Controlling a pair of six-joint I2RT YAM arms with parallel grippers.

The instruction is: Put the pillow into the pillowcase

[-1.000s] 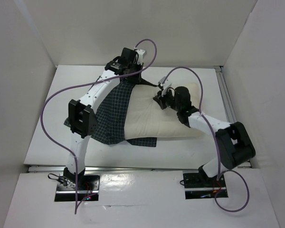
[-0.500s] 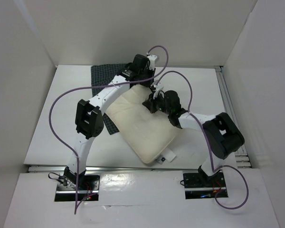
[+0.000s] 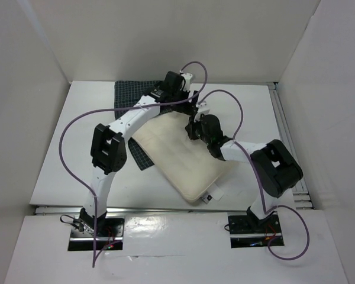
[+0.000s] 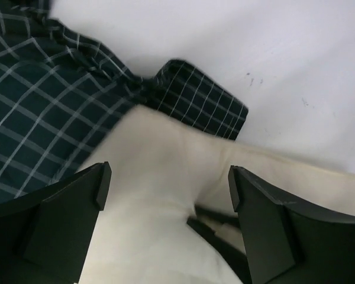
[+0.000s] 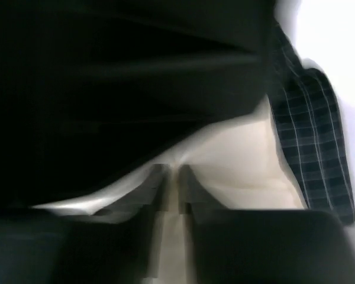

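The pillow (image 3: 180, 157) lies bare on the bench (image 3: 77, 154), outside the pillowcase (image 3: 127, 94) spread out at its far left and partly under it, so insertion is judged not yet begun. The left gripper (image 4: 168, 180) has its jaws released, with the pillow's far corner between and beneath them. The right gripper (image 3: 194, 127) sits at the same corner, but its view is too blurred to tell the grip.

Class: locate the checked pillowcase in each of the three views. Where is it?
Top external: pillowcase upper centre-left, beyond the pillow.
Left wrist: pillowcase upper left.
Right wrist: pillowcase right edge, blurred.
Shared landmark: the cream pillow's edge meeting it.
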